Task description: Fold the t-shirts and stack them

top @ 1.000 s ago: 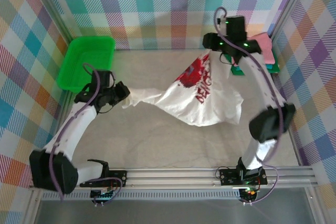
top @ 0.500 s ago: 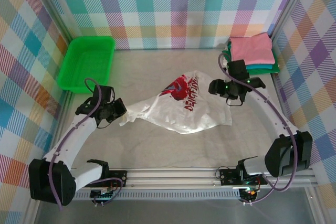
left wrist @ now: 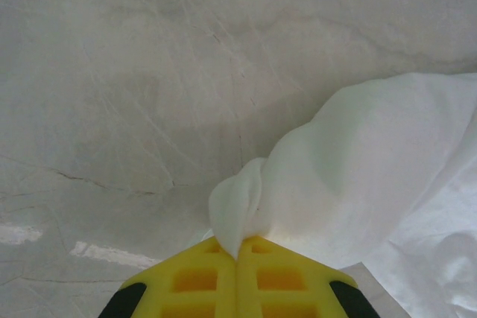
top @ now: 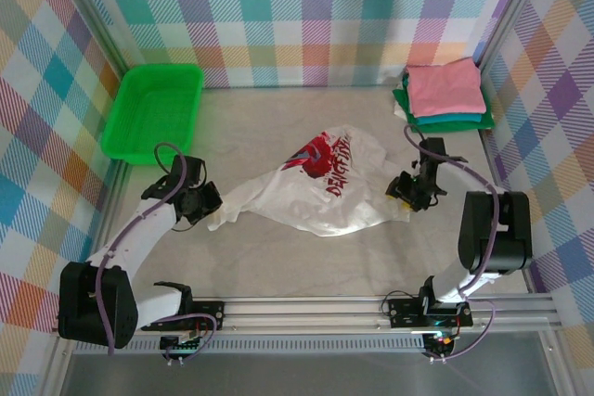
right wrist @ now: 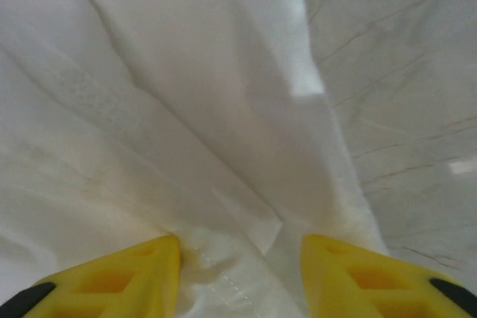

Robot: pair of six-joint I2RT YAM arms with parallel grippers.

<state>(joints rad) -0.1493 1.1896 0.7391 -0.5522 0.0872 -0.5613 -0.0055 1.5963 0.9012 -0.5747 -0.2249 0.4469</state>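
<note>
White shirt point(top: 316, 187) crumpled at table point(top: 297, 261) centre, red-and-black print up. Left gripper point(top: 206, 206), at its 8 o'clock tip, is clamped on a pinch of cloth, fingers point(left wrist: 195, 279) meeting. Right gripper point(top: 406, 190), at its 3 o'clock edge, stands with jaws apart over the fabric, gripping nothing. Folded stack point(top: 445, 95), pink over teal and green, lies at the table's 1 o'clock; tray point(top: 153, 113) at 10 o'clock
</note>
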